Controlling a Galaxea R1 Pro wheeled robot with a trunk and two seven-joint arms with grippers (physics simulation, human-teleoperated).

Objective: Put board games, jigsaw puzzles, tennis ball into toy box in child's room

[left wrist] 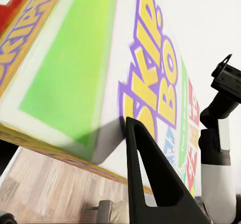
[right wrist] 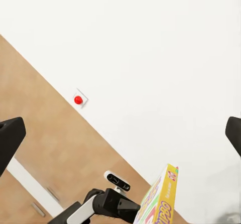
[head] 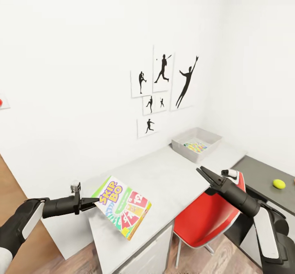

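A colourful Skip-Bo board game box [head: 122,207] hangs tilted just above the white table [head: 172,171]. My left gripper [head: 95,202] is shut on its near left corner. In the left wrist view the box [left wrist: 150,83] looms large, with one dark finger [left wrist: 150,174] pressed against its face. The grey toy box [head: 197,143] stands at the table's far right end, with something colourful inside. A yellow-green tennis ball [head: 279,184] lies on a dark surface to the right. My right gripper [head: 206,173] hovers open and empty over the table's right part. Its fingers [right wrist: 10,138] stand wide apart.
A red chair [head: 209,216] is tucked under the table below my right arm. Black silhouette posters [head: 164,87] hang on the white wall behind the table. The floor [head: 12,184] is wooden. A red button [right wrist: 78,100] sits on the wall at the left.
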